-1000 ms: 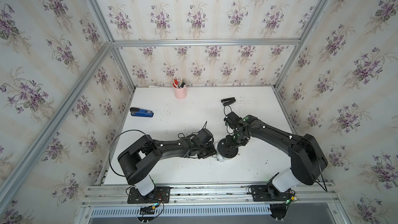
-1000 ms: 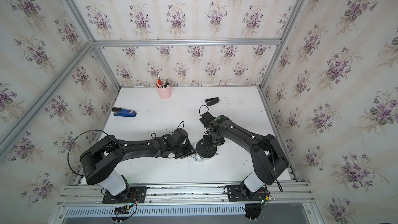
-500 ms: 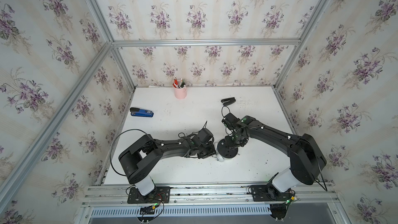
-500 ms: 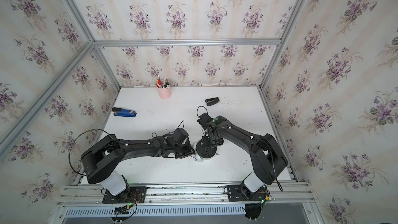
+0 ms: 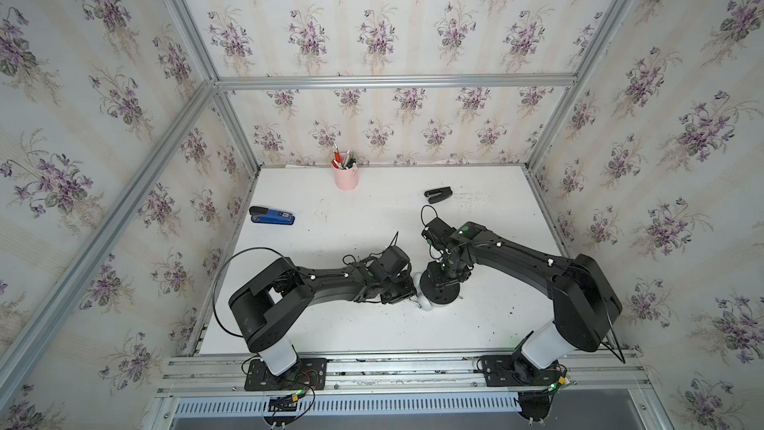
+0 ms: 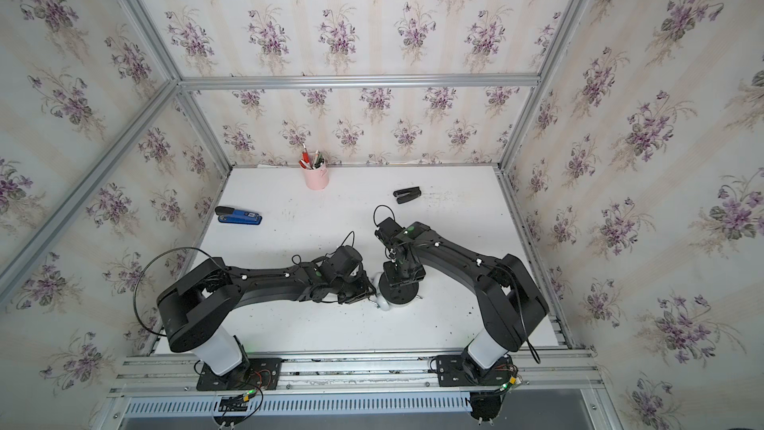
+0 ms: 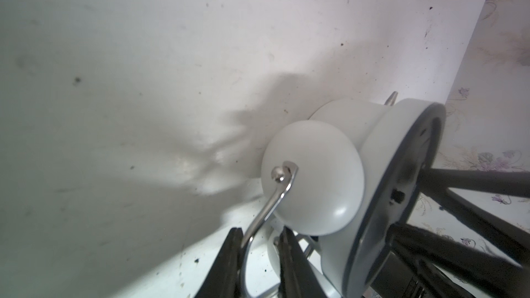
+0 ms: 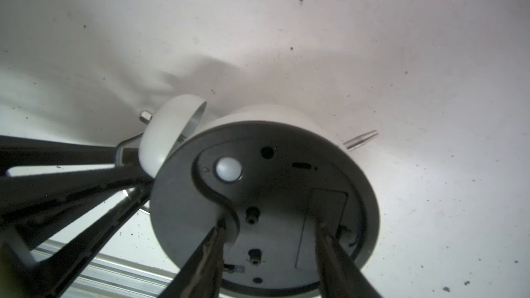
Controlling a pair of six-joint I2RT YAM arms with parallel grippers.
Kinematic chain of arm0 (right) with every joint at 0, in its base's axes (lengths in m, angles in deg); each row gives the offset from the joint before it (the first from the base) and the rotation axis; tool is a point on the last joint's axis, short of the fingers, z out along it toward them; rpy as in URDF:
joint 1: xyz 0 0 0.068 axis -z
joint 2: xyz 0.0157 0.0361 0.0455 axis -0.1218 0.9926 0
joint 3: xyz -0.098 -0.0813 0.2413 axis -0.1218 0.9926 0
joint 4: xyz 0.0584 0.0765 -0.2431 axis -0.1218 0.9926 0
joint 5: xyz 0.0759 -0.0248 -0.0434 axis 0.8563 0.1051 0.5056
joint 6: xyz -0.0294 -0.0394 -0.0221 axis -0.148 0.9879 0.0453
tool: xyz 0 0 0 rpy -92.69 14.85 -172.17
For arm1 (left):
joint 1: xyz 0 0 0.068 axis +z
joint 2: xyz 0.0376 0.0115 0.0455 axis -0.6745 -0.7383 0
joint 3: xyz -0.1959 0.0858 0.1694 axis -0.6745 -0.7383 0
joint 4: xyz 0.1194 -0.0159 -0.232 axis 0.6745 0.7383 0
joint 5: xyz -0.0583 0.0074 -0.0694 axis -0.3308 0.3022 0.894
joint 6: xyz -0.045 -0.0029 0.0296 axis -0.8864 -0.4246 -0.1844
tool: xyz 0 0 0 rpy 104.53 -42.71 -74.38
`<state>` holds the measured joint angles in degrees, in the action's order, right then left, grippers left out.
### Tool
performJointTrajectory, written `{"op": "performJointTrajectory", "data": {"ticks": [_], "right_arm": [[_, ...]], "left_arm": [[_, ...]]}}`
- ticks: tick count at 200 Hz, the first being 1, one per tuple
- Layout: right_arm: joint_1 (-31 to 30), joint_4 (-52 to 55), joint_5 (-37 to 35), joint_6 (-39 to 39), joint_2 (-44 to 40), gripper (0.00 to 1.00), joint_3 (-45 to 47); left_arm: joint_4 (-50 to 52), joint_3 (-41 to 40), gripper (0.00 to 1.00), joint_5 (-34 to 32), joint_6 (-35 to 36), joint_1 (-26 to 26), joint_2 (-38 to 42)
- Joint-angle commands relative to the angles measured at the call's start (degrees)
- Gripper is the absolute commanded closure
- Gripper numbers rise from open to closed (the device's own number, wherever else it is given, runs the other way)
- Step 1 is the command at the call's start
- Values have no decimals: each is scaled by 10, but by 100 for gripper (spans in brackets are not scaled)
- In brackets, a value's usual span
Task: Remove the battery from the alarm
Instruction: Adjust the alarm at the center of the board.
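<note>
The alarm [image 5: 439,296] [image 6: 397,297] lies face down on the white table, its black round back [image 8: 272,167] turned up. My left gripper [image 7: 261,232] [image 5: 413,294] reaches in low from the left. It is shut on the alarm's metal handle [image 7: 269,204], beside a white bell [image 7: 312,176]. My right gripper [image 8: 272,225] [image 5: 445,282] comes down from above and stands open. Both fingertips [image 8: 222,226] rest on the black back, one of them on the rectangular cover [image 8: 327,204]. The battery is hidden.
A pink cup of pens [image 5: 345,177] stands at the back of the table. A blue stapler [image 5: 271,215] lies at the left, and a small black stapler [image 5: 438,195] at the back right. Aluminium rails [image 5: 397,361] run along the front edge.
My left gripper's jaws have drawn closer together around the handle. The right wrist has shifted slightly over the alarm. The alarm has shifted slightly to the right.
</note>
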<state>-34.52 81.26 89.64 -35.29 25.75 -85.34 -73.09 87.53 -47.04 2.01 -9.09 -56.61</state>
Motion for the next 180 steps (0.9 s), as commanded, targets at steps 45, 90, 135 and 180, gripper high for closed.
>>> {"op": "performJointTrajectory", "data": {"ticks": [45,90,135,180], "right_arm": [[1,51,-31,-3,-11,44,-35],[1,42,-43,-4,-11,44,2],[1,28,-47,1,-1,44,2],[3,19,-50,8,9,44,11]], "left_arm": [[7,-1,75,2,11,0,4],[8,0,75,2,11,0,3],[10,2,74,2,12,0,3],[9,2,74,2,12,0,0]]}}
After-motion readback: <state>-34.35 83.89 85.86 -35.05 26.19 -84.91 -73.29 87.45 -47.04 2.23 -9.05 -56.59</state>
